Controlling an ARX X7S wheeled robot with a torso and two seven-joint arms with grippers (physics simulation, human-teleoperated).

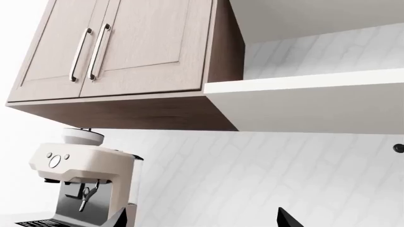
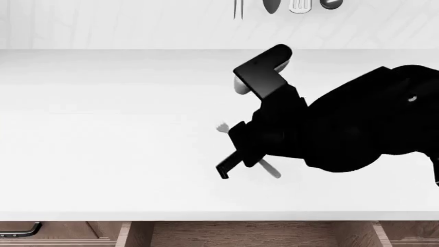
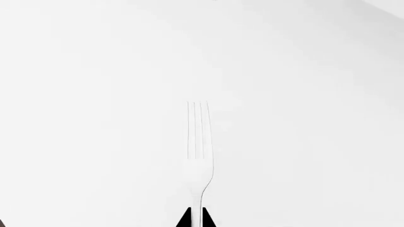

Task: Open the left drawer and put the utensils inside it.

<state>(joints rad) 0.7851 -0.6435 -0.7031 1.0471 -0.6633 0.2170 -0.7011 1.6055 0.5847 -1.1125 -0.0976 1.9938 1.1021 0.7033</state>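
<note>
One utensil in hand: right gripper point(image 3: 195, 218) pinches the slim silver four-tined fork point(image 3: 200, 156) above the white counter point(image 2: 103, 128). Next: carry it near-side into the open brown wooden drawer point(image 2: 260, 234). Left gripper's state: can't tell.

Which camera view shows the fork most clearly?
The right wrist view: the fork shows against the white counter, its handle end cut off by the bottom edge, tines plain, handle between the right gripper's fingers. In the head view the arm hides all but its tines and handle end. The left wrist view shows none of it.
</note>
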